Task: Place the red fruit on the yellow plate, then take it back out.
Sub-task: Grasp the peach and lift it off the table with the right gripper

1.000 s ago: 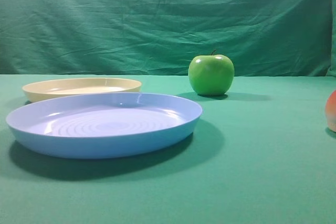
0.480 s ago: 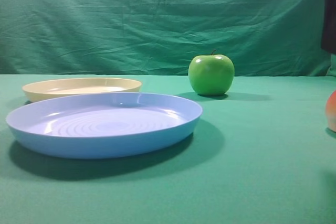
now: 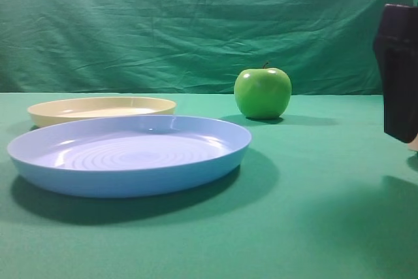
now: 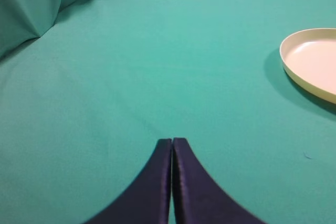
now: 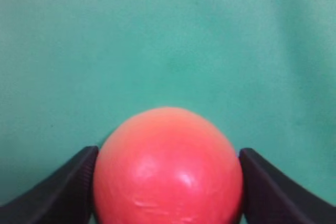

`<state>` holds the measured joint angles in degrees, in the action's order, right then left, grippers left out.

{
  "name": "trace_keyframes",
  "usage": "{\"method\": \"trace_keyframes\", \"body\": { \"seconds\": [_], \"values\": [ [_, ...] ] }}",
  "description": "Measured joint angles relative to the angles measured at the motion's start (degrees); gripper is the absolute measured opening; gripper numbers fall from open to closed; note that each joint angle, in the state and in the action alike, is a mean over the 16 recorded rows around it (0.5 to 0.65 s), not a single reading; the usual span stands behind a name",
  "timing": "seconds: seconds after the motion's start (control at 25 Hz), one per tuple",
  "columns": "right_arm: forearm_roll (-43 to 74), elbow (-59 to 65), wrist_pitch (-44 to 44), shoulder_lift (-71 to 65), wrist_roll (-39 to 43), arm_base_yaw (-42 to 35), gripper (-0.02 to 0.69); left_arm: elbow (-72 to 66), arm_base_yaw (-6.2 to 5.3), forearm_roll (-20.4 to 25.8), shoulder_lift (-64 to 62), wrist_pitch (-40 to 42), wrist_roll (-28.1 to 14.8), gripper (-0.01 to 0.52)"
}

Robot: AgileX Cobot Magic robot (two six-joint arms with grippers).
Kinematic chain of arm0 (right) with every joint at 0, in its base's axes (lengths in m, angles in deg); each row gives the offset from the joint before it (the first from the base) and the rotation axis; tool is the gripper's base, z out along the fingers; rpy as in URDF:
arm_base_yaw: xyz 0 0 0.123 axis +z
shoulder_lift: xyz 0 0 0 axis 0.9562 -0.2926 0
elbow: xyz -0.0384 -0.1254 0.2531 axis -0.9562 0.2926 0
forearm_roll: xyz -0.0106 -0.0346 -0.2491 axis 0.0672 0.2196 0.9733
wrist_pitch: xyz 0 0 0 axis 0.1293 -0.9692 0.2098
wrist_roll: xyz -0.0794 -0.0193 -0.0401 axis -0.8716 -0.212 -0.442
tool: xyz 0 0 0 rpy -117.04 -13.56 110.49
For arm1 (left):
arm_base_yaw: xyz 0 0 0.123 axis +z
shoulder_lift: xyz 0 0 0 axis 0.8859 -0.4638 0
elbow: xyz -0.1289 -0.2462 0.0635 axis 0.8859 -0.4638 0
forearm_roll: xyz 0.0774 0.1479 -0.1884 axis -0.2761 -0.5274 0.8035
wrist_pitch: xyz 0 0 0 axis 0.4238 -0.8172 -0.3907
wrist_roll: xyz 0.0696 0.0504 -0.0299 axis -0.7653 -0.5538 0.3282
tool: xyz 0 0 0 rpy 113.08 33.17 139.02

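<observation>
While the right gripper (image 5: 168, 182) sits low over the green cloth, its two dark jaws stand one on each side of the red fruit (image 5: 168, 163). Both jaws look like they touch the fruit's sides, so the fruit is pinched between them. The fruit fills the bottom of the right wrist view, red and shiny, with the green table cloth (image 5: 168, 35) behind it. From the high view, the right arm (image 3: 400, 76) is a big dark shape at the far right edge, and only a tiny bit of the fruit peeks out under it.

Over on the other side, the left gripper (image 4: 172, 145) has its jaws pressed together, with just a thin line between them. It holds nothing and hangs over bare cloth. The yellow plate (image 4: 310, 69) lies to its right, well apart from it.

Out on the table, the yellow plate (image 3: 101, 109) sits at the back left with nothing on it. A bigger blue plate (image 3: 130, 155) lies just in front of it. A green apple (image 3: 262, 93) stands upright near the middle, well apart from the plates, with a wrinkly green curtain (image 3: 196, 24) behind everything
</observation>
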<state>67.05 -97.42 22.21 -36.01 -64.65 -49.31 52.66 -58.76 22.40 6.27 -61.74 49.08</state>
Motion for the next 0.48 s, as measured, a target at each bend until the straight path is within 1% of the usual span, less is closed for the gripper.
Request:
{"method": "trace_keyframes", "body": {
  "seconds": [0.12,0.24,0.36,0.48],
  "values": [
    [0.5,-0.9,-0.6,-0.7,0.1,0.0,0.361,0.0,0.00,0.0,0.0,0.0,0.0,0.000],
    [0.9,-3.3,-2.2,-1.1,0.2,0.1,0.295,0.0,0.00,0.0,0.0,0.0,0.0,0.000],
    [0.9,-7.3,-3.9,-1.3,-0.4,0.5,0.245,0.0,0.00,0.0,0.0,0.0,0.0,0.000],
    [0.4,-12.9,-5.5,-1.5,-1.7,1.5,0.215,0.0,0.00,0.0,0.0,0.0,0.0,0.000]
  ]
}}
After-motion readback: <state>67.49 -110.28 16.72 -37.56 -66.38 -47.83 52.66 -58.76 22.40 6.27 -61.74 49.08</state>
